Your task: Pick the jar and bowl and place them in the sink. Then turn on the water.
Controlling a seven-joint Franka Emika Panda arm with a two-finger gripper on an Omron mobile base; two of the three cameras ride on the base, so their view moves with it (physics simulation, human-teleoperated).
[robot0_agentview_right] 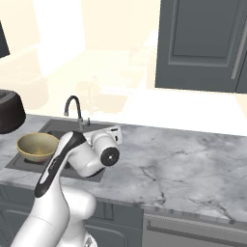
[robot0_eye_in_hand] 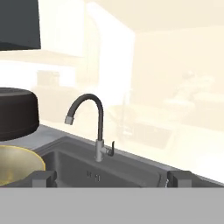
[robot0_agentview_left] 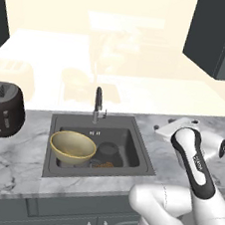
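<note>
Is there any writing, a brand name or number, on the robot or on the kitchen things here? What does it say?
Small white lettering on the arm's dark band: too small and blurred to read.
Small marks on the sink's back wall below the tap: too small to read.
Toaster: a round knob and a slider, no readable text.
Nothing else carries writing.

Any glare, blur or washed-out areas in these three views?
Left base view: wall behind the tap washed out cream; sink crisp. Right base view: pale hazy backdrop, marble counter veins sharp. Hand view: background bleached and soft; tap sharp.
</note>
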